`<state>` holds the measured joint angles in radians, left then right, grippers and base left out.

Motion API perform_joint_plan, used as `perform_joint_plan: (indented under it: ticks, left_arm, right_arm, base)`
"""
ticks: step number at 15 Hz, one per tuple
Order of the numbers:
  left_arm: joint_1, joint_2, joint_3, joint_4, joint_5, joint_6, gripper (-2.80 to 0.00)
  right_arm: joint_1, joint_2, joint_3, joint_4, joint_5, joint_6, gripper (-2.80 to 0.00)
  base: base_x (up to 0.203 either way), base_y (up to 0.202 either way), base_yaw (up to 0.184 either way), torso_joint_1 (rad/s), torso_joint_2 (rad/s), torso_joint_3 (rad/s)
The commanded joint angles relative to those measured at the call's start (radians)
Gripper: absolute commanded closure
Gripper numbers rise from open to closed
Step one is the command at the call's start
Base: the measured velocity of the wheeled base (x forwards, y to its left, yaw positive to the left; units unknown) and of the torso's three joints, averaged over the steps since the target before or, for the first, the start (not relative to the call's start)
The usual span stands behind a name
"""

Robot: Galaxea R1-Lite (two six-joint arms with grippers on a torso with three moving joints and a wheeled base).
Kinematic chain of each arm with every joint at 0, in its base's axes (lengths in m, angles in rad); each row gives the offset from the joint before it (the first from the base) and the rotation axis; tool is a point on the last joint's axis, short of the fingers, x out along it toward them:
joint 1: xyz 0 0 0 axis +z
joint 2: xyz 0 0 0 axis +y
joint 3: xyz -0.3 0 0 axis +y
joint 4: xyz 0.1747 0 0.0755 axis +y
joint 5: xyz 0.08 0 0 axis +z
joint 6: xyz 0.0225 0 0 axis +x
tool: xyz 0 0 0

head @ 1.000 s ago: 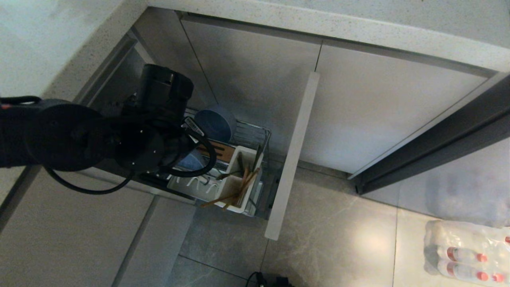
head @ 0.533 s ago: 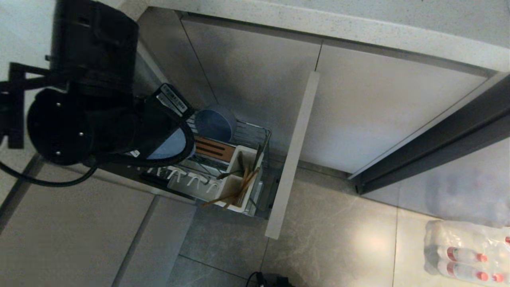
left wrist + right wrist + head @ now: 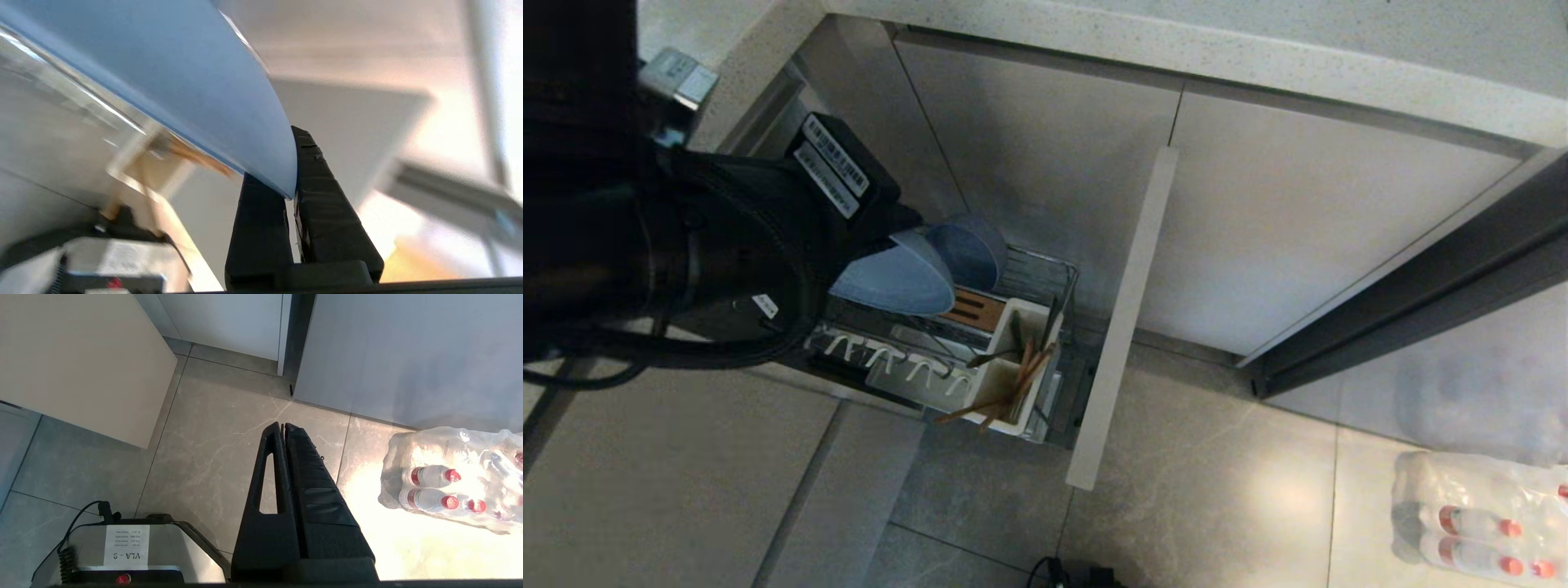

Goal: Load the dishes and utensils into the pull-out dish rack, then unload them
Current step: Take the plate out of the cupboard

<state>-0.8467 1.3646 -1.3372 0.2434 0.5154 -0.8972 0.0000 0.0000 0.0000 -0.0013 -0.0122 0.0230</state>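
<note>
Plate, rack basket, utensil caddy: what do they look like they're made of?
Plate: matte dusty blue, no glare; likely ceramic or melamine, can't tell which.
Rack basket: thin shiny wire, probably chromed steel.
Utensil caddy: opaque white with smooth moulded walls, looks plastic.

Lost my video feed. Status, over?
Left gripper shut on plate rim, above the rack. Right gripper shut, parked over floor. Bowl and chopsticks in rack. Nothing blocking.
</note>
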Motion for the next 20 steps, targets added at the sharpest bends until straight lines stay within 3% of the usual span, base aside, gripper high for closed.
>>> perform_joint_plan:
  ticks: [1,3,5,10,14,20]
  left_arm:
    - [-0.026,-0.044,0.003,0.011,-0.014,-0.002,0.00]
    - [-0.039,-0.075,0.000,0.026,-0.024,0.027,0.00]
    - [-0.040,-0.140,-0.007,0.024,-0.023,0.104,0.00]
    - [-0.034,-0.307,-0.010,-0.039,0.023,0.393,0.00]
    - [-0.032,-0.380,-0.024,-0.094,-0.043,0.577,0.00]
    - [-0.017,-0.394,-0.028,-0.104,-0.046,0.725,0.00]
  right_arm:
    - [0.000,0.001,0.000,0.000,0.000,0.000,0.00]
    - [0.000,0.002,0.000,0.000,0.000,0.000,0.00]
    - [0.000,0.002,0.000,0.000,0.000,0.000,0.00]
    - [0.000,0.000,0.000,0.000,0.000,0.000,0.00]
    - [0.000,0.001,0.000,0.000,0.000,0.000,0.00]
    - [0.000,0.001,0.000,0.000,0.000,0.000,0.00]
  base:
    - [0.000,0.000,0.000,0.000,0.00,0.000]
    - [0.000,0.000,0.000,0.000,0.00,0.000]
    - [0.000,0.000,0.000,0.000,0.00,0.000]
    - [0.000,0.000,0.000,0.000,0.00,0.000]
    - [0.000,0.000,0.000,0.000,0.00,0.000]
    - [0.000,0.000,0.000,0.000,0.00,0.000]
